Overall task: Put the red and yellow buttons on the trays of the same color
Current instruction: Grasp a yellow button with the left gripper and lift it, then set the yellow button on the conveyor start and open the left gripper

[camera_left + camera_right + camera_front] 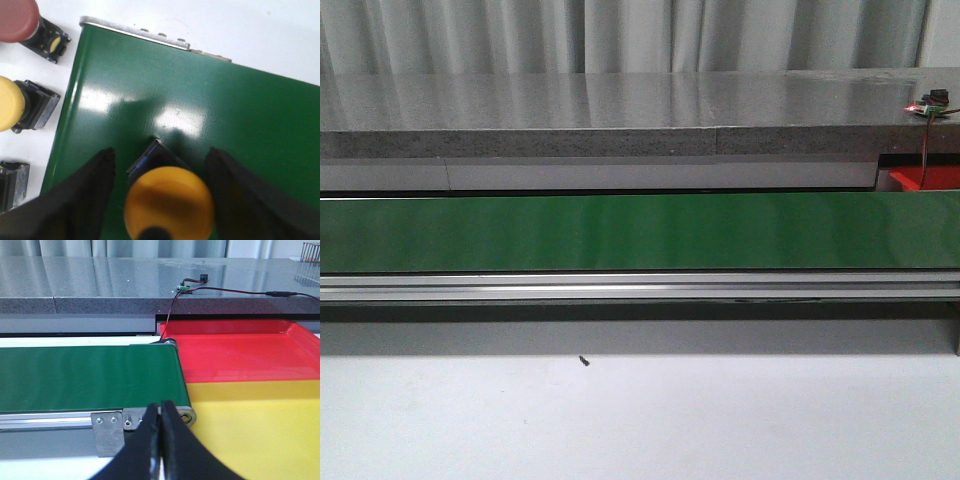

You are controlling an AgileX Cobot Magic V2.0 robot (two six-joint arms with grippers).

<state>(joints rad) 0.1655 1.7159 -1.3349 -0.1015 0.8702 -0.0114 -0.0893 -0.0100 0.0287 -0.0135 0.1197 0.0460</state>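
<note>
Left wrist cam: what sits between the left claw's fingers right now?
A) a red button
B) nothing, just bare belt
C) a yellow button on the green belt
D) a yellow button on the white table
C: the left wrist view shows the yellow button on its black base between the spread fingers of the left claw, over the green belt, not visibly clamped yet.

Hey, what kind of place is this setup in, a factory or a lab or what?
Probably a lab mock-up of a sorting line: a green conveyor belt runs past a red tray and a yellow tray, with loose wiring lying on a grey counter before curtains.
</note>
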